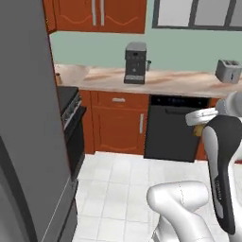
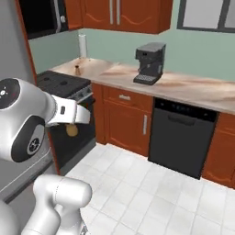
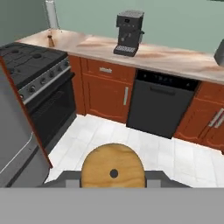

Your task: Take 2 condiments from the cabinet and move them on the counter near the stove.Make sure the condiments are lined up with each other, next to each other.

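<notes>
Condiment shaker with tan wooden top (image 3: 113,171) sits clamped in my gripper (image 3: 113,183), mid-air above the floor. Second shaker (image 3: 50,41) stands at the counter's (image 3: 175,61) corner beside the stove (image 3: 26,59). Risk: careless placement topples it, breaking alignment.

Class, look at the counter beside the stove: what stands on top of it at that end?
On the counter by the stove stands one small wooden shaker bottle, with a paper towel roll behind it near the wall. The roll's base is in view behind the bottle.
</notes>
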